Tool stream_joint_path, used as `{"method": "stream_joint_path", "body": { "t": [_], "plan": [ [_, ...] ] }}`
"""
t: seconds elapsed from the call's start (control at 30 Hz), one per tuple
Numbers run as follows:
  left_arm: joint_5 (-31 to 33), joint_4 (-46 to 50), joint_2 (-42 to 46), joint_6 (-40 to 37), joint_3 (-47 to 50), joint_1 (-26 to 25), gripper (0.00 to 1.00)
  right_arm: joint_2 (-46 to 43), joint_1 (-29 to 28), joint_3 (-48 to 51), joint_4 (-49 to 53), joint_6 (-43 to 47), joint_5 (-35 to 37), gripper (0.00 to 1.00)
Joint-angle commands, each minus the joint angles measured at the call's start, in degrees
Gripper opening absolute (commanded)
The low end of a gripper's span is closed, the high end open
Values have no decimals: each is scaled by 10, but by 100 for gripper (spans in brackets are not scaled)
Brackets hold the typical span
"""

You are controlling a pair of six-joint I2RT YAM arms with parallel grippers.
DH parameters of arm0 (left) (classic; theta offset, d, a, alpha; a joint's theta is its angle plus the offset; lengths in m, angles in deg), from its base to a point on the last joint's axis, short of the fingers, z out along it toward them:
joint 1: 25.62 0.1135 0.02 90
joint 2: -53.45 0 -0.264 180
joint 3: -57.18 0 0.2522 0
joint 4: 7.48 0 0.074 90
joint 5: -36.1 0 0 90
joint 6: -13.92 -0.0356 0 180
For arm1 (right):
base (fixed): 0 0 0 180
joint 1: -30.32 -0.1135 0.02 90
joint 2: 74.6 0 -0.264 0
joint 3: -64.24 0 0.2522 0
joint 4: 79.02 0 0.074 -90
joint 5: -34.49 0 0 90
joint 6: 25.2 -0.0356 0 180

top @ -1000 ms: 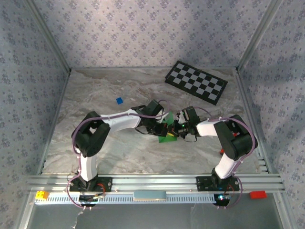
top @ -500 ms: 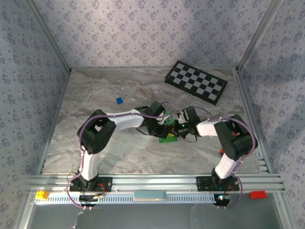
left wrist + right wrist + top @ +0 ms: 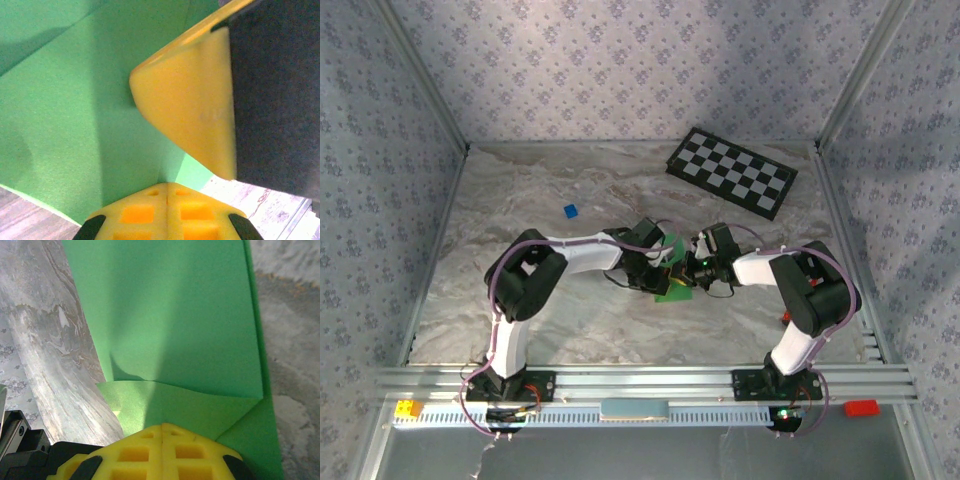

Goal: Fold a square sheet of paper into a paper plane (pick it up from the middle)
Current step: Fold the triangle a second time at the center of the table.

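The square sheet of paper (image 3: 672,288), creased and partly folded, is held over the middle of the tabletop (image 3: 520,210) between the 2 arms, apparently so that a fold can be set. The left hand (image 3: 166,187) is shut and pressing down on the paper, and the right hand (image 3: 162,429) is clamped on the opposite side. Crowding of the hands is judged the only obstruction, since the checkerboard (image 3: 731,185) and blue block (image 3: 570,211) lie well apart

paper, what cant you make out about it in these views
Top view: paper mostly hidden under the left arm and right arm; fold shape too small to read.
Left wrist: its outline runs off the frame; a blurred yellow finger covers part.
Right wrist: its near edge hides behind the fingers.
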Motion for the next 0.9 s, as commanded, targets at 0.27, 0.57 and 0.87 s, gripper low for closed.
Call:
{"method": "stream_joint_path", "body": {
  "t": [0.27, 0.57, 0.87],
  "plan": [
    [6, 14, 34, 13, 74, -5, 0, 18, 14, 13, 78, 16, 64, 0],
    [13, 20, 65, 14, 114, -5, 1, 15, 18, 12, 82, 19, 63, 0],
    [29, 7, 116, 17, 135, -7, 0, 14, 18, 10, 80, 16, 62, 0]
  ]
}}
